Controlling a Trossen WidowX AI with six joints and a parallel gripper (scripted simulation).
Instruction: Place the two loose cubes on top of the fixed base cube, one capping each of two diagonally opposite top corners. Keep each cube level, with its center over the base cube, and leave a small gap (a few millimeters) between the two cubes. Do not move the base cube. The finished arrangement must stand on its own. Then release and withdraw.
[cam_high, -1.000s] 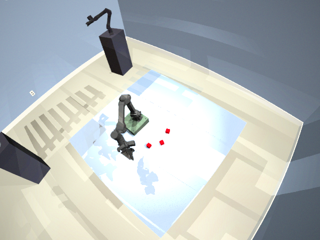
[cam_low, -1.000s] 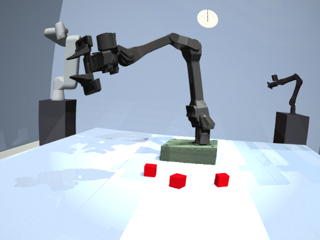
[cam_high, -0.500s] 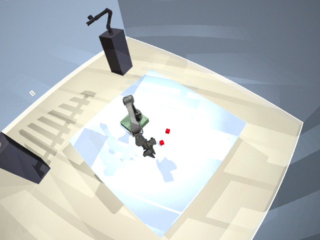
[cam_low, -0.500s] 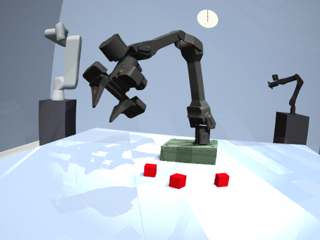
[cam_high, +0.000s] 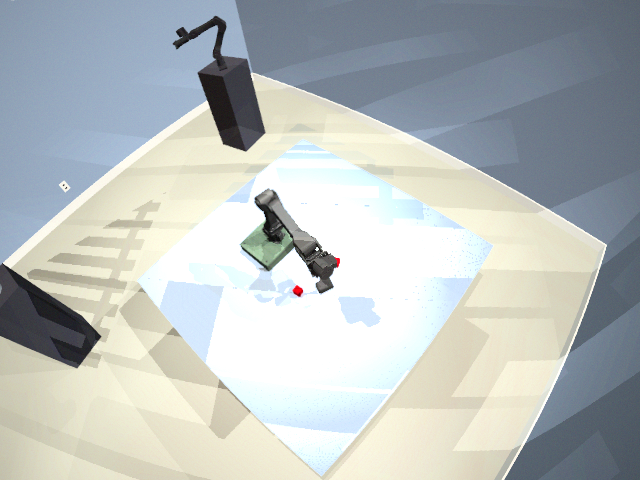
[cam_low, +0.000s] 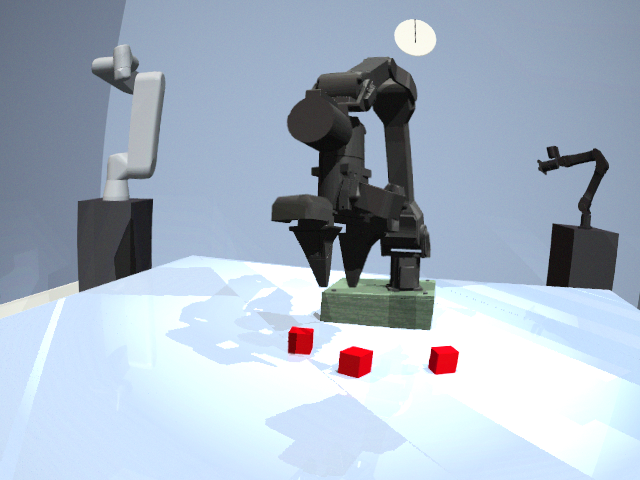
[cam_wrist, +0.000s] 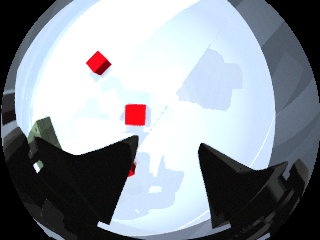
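Tool (cam_low: 338, 281) open and gripping nothing, poised at frame centre above three red cubes (cam_low: 355, 361) resting apart on the table (cam_low: 155, 413), lower centre.

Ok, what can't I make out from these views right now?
- Top view: the gripper covers one red cube completely and most of a second cube. Only the left cube shows whole.
- Wrist view: a finger hides all but a sliver of the nearest cube.
- Exterior view: all three cubes look identical, so I cannot tell which is the fixed base.
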